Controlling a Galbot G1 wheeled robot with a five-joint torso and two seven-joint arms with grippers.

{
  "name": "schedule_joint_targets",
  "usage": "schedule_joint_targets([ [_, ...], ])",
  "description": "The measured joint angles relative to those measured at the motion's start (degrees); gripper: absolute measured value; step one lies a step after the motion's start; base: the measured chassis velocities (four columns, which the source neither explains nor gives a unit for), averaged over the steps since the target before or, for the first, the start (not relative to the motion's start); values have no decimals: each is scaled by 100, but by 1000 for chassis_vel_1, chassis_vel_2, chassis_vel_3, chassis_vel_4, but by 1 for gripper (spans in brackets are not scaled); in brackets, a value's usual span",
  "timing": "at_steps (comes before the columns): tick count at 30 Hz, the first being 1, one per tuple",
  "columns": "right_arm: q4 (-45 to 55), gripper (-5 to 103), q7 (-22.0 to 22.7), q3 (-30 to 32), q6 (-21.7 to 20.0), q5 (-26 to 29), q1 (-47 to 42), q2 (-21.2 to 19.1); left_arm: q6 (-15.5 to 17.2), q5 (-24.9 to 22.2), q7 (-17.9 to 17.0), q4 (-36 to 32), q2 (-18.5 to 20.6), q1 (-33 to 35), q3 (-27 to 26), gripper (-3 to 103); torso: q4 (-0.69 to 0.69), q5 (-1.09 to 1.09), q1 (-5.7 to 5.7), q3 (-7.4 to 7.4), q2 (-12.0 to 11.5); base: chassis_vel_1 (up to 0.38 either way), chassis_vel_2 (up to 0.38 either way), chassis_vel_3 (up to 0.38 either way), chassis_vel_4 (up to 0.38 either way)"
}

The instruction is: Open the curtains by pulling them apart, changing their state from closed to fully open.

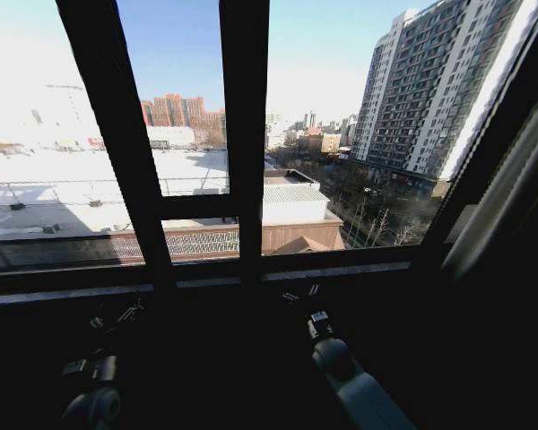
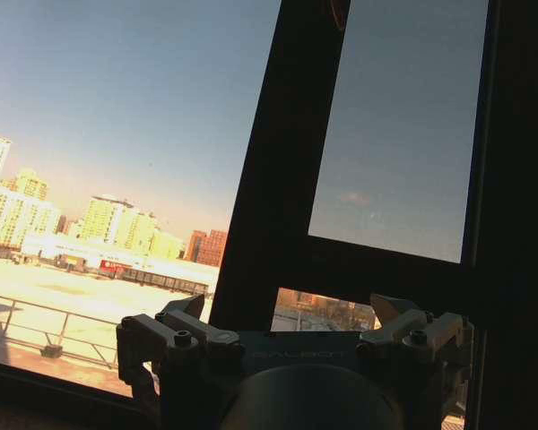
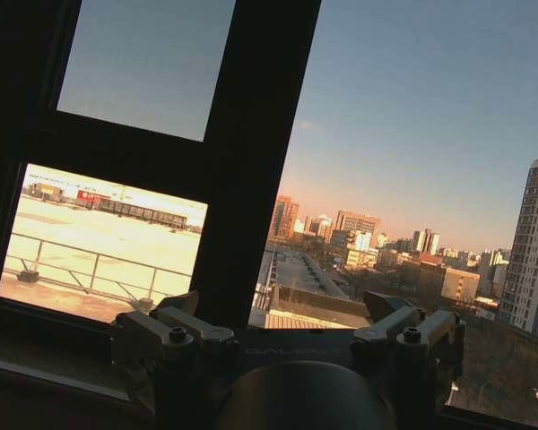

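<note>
Where the head view reaches its right edge, the curtains (image 1: 511, 202) show as a bunched band of pale cream-beige fabric, gathered against the right side of the window frame (image 1: 244, 134). Their long axis runs up and down the window but appears slanted in this view, leaning from lower left near the sill (image 1: 341, 269) toward the upper right corner. Soft lengthwise pleats run along that same axis, lighter on the ridges and grey in the folds. The lower end fades into shadow, so where the fabric ends cannot be told. The glass across the middle and left of the window is uncovered, giving an open look at rooftops, a tall apartment block (image 1: 430, 90) and blue sky.

Both arms sit low, in the dark area below the sill and well apart from the curtains. The left gripper (image 1: 117, 315) is at lower left, its fingers spread and holding nothing; in the left wrist view the left gripper (image 2: 291, 313) points at a dark upright bar of the frame, with its two fingertips standing wide of each other. The right gripper (image 1: 301, 294) is just right of centre under the sill, likewise parted and empty; in the right wrist view the right gripper (image 3: 287, 309) faces the frame's central upright.
</note>
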Motion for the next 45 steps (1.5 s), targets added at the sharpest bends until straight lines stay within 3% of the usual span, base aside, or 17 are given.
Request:
schedule_joint_targets([
  [7,1,100,0,0,0,0,0,1,0,0,0,0,0,1,-1,100,2,-2,-2,-1,3,49,-86,-76,83],
  [24,0,100,0,3,0,0,1,-2,0,0,1,-1,-1,-1,2,100,-2,1,4,1,-3,-143,-44,143,22],
  [33,0,100,0,1,0,0,1,2,0,0,-1,0,1,0,-1,100,4,-3,2,0,-1,30,-30,-34,31],
  [45,0,100,0,1,0,0,1,0,0,0,0,-1,0,0,0,100,-1,1,5,1,-2,59,-234,-52,245],
])
